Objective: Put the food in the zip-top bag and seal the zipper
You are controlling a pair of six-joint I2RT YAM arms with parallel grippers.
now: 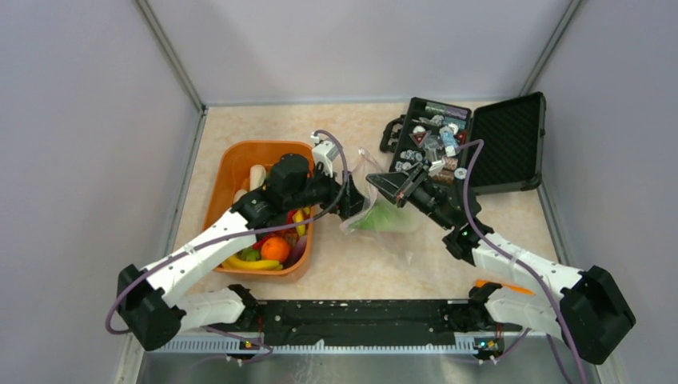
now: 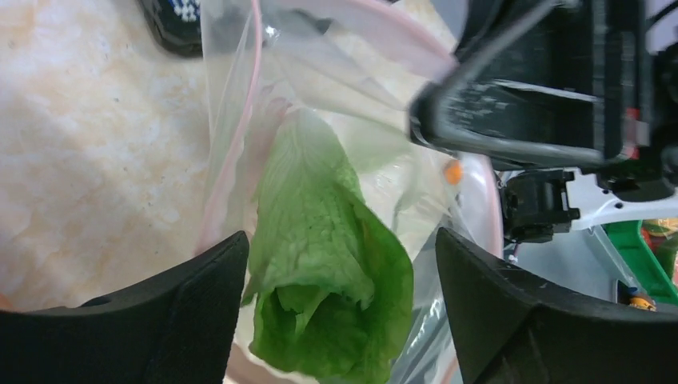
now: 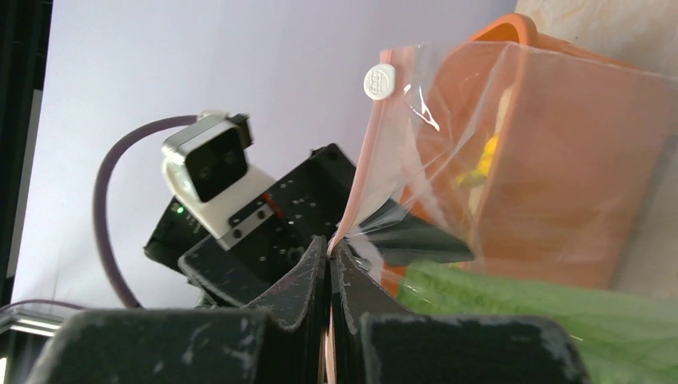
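clear bag (image 1: pixel 384 218) looks thin, crinkly, limp and slippery, so it is best taken by the stiffer pink zipper (image 3: pixel 360 164) along its mouth; the toy food looks light and glossy, and the lettuce leaf (image 2: pixel 320 272) soft. right jaws are closed tight on the zipper edge, holding the mouth up off the table (image 1: pixel 360 272). left jaws stand wide apart at the mouth gripping nothing, with the leaf between them inside the bag; more fruit, an orange (image 1: pixel 274 249) and a banana (image 1: pixel 252 263), sits in the orange tub (image 1: pixel 226 176) just left of the bag.
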